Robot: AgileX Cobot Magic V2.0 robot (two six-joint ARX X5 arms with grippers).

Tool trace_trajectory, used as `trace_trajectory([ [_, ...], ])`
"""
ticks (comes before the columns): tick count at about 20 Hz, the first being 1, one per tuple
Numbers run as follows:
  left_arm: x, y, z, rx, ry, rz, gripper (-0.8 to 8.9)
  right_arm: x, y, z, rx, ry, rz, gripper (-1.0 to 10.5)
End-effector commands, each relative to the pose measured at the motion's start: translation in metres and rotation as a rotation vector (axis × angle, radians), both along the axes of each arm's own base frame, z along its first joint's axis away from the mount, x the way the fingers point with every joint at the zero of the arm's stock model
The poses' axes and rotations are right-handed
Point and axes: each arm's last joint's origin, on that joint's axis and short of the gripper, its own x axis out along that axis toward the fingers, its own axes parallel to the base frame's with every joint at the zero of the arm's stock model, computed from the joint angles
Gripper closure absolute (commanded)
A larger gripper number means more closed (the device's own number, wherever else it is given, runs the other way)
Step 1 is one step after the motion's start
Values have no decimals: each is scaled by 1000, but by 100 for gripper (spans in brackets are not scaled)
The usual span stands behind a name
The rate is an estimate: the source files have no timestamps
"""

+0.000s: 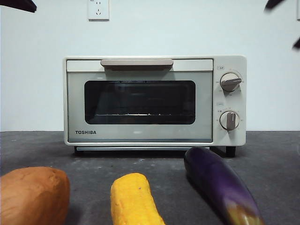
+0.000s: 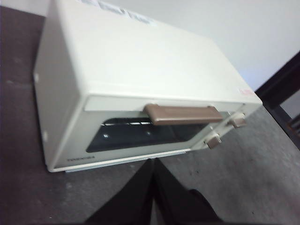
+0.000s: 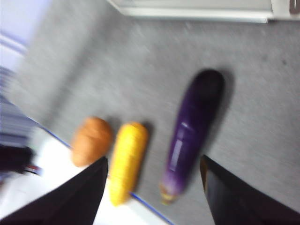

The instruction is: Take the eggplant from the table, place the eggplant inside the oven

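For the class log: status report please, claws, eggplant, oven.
Left claw shut, up over the oven. Right claw open, above the eggplant. Eggplant lies on the table, untouched. Oven door closed, blocks loading.

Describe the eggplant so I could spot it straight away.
Find the cream Toshiba oven on the dark grey table. Three vegetables lie in front of it; the eggplant lies below the oven's knobs. It is long, slim and glossy purple, unlike the yellow corn and brown-orange sweet potato.

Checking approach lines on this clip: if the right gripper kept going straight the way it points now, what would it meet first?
Likely the eggplant, lying between the open right gripper jaws' lines on the table; depth is unclear.
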Motion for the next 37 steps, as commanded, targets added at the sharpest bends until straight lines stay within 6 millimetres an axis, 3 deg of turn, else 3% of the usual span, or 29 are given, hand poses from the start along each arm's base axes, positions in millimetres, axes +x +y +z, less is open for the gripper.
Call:
trace_trajectory([
  [1, 4, -4, 4, 8, -16, -23, 806, 8, 25, -9, -130, 40, 17, 625],
  [8, 6, -9, 1, 13, 1, -44, 806, 37, 90, -59, -318, 170, 33, 624],
  [14, 6, -9, 1, 14, 3, -45, 806, 55, 109, -95, -410, 223, 21, 515],
  [21, 6, -9, 1, 16, 1, -46, 806, 63, 118, -95, -353, 152, 18, 515],
  [28, 6, -9, 1, 16, 2, -46, 806, 72, 125, -123, -430, 206, -12, 529],
  [33, 6, -9, 0, 16, 5, -47, 806, 72, 124, -119, -417, 210, -54, 816],
  [37, 6, -9, 1, 15, 0, -46, 806, 67, 120, -98, -409, 214, -46, 842],
])
